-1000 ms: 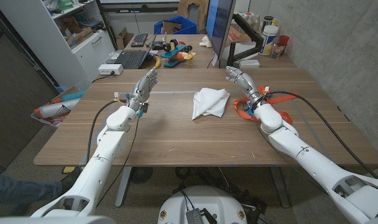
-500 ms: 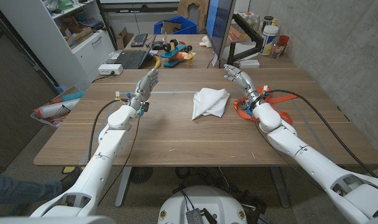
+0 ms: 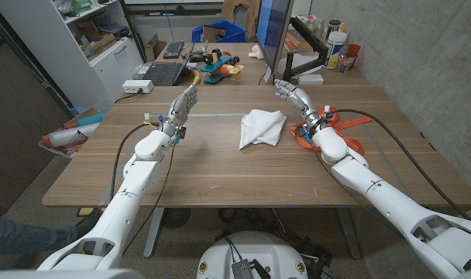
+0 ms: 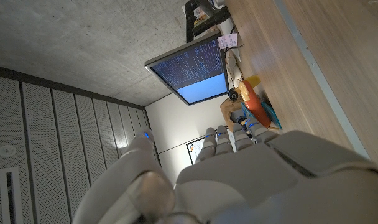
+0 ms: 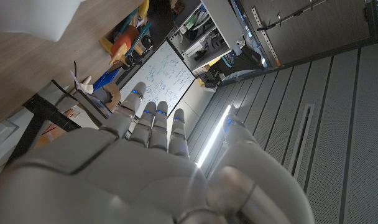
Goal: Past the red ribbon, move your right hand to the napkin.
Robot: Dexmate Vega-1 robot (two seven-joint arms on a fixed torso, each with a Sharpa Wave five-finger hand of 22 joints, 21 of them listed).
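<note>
A crumpled white napkin [image 3: 261,127] lies on the wooden table [image 3: 220,167] near its middle. To its right a red ribbon [image 3: 301,135] lies in loops, partly hidden under my right forearm. My right hand [image 3: 291,95] is raised above the table behind the ribbon and to the right of the napkin, fingers extended, holding nothing; the right wrist view shows its palm [image 5: 133,162] and a corner of the napkin [image 5: 27,15]. My left hand [image 3: 183,102] stands at the table's left, fingers straight and empty; the left wrist view shows its palm [image 4: 251,174].
Behind the table stand a monitor [image 3: 273,31] on a black arm, a laptop [image 3: 164,71], toys [image 3: 218,66] and bottles [image 3: 338,43]. A black cable [image 3: 398,147] runs along my right arm. A white shelf [image 3: 96,39] is at the left.
My right hand has moved left and a little farther back, toward the napkin. The left arm has not moved.
</note>
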